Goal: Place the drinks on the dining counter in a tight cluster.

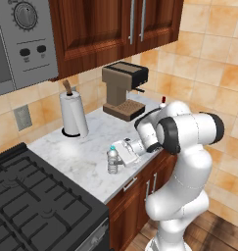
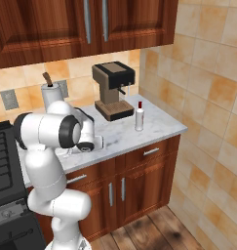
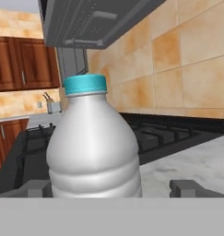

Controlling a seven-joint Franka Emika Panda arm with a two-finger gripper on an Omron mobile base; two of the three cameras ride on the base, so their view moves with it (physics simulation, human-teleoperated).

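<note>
A small clear water bottle (image 1: 112, 161) with a blue cap stands upright near the front edge of the marble worktop (image 1: 93, 132). My gripper (image 1: 119, 157) reaches sideways to it, open, one finger on either side of the bottle. In the hand view the water bottle (image 3: 94, 143) stands close between my fingertips (image 3: 39, 188), and my gripper (image 3: 113, 189) has not closed on it. A slim white bottle (image 2: 139, 117) with a red cap stands further right on the worktop, by the coffee machine. Its cap (image 1: 162, 101) peeks out behind my arm. The dining counter is out of view.
A brown coffee machine (image 1: 123, 88) and a paper-towel roll (image 1: 74, 113) stand at the back of the worktop. The black gas stove (image 1: 32, 201) adjoins it on the left, under a microwave (image 1: 17, 39). Wooden cabinets (image 1: 115, 29) hang above.
</note>
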